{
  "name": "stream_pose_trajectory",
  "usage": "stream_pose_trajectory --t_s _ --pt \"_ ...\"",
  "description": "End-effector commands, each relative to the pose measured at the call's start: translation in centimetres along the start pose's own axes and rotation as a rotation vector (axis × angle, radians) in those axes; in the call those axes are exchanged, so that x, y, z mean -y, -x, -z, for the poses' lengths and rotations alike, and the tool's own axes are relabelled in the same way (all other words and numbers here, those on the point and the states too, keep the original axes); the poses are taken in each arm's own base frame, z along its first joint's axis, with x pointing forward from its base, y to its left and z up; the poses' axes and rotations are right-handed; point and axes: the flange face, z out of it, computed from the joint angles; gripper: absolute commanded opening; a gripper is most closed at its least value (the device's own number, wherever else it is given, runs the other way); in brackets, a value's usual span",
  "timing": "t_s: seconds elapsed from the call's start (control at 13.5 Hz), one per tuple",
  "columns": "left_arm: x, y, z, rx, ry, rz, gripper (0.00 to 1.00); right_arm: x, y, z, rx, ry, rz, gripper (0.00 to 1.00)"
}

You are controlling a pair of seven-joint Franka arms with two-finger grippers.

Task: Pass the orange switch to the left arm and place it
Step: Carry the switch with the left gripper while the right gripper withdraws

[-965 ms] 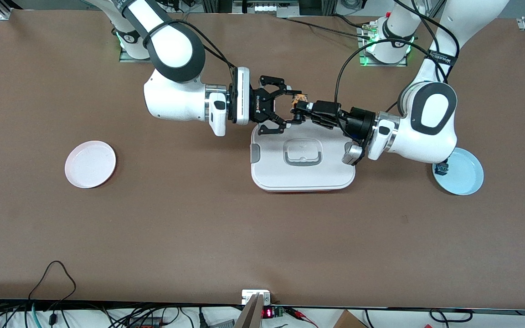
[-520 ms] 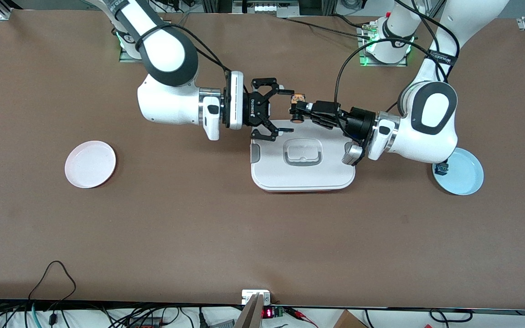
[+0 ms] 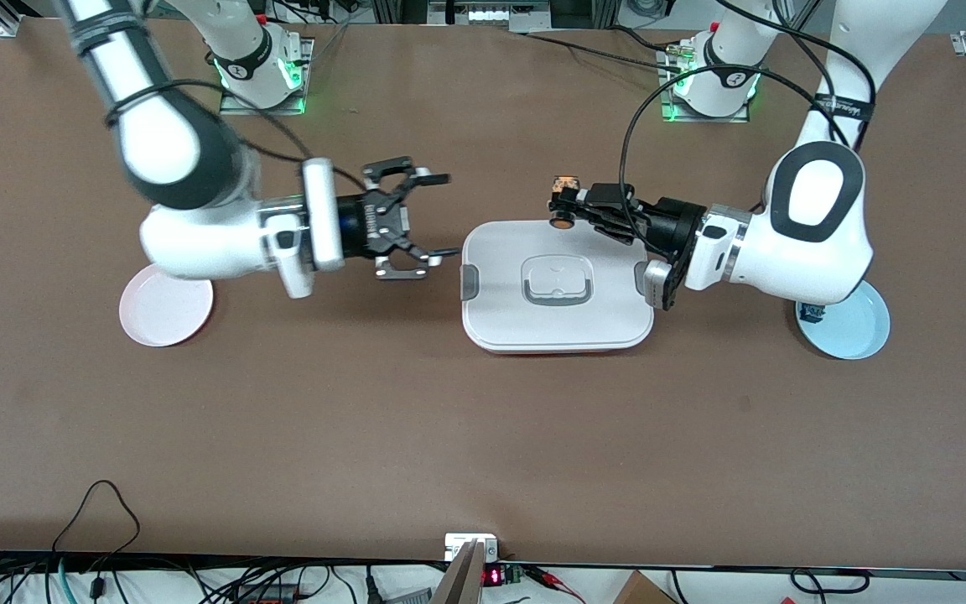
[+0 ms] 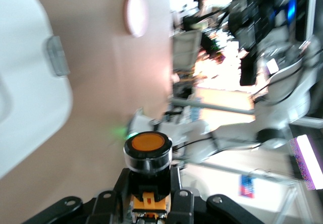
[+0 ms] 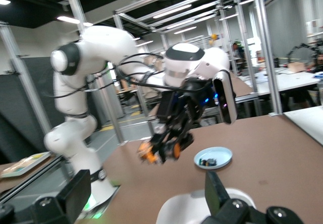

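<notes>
- We see the orange switch (image 3: 566,201) clamped in the left gripper (image 3: 561,204), in the upper middle of the front view, over the upper edge of the box (image 3: 557,285).
- We see the right gripper (image 3: 424,225) with its fingers spread and empty, in the frame's middle left, over bare table between the pink plate (image 3: 166,314) and the box.
- We judge the switch light, rigid and smooth-faced; the squared black body under the round button (image 4: 147,143) offers the surest hold.
- A blue plate (image 3: 856,323) lies under the left arm's elbow.

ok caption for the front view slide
Left gripper holds the orange switch over the box; right gripper is open beside it.
</notes>
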Motion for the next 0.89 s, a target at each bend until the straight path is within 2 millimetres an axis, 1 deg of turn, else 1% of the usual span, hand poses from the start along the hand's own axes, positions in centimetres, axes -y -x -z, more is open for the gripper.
stream_pose_trajectory --t_s 0.0,0.07,0.22,0.37,0.45,0.52,0.59,0.74,0.82 --pt "-0.3 0.3 1.6 0.068 -0.206 -0.032 0.14 1.0 0.3 6.1 0.064 -0.078 0.001 1.0" --pt "0.0 0.3 2.0 0.093 -0.294 -0.046 0.14 1.4 0.3 8.2 0.1 -0.1 0.009 1.0" --pt "0.8 0.2 2.9 0.149 -0.462 -0.07 0.14 2.2 0.9 12.6 0.14 -0.119 -0.002 1.0" --pt "1.9 0.5 3.4 0.209 -0.608 -0.074 0.14 3.7 1.6 17.4 0.219 -0.118 -0.024 1.0" --pt "2.2 0.6 3.7 0.239 -0.682 -0.085 0.14 4.6 1.2 19.6 0.267 -0.108 -0.067 1.0" --pt "2.2 0.5 4.4 0.273 -0.755 -0.13 0.14 5.5 0.5 22.0 0.351 -0.079 -0.124 1.0" --pt "2.7 0.3 4.7 0.319 -0.816 -0.174 0.14 6.0 -0.3 24.2 0.458 -0.034 -0.161 1.0" --pt "3.6 0.5 5.8 0.409 -0.922 -0.244 0.14 6.5 -0.7 27.2 0.568 0.046 -0.273 1.0" --pt "4.0 0.6 6.6 0.457 -0.981 -0.278 0.14 7.1 -1.1 28.9 0.648 0.106 -0.351 1.0"
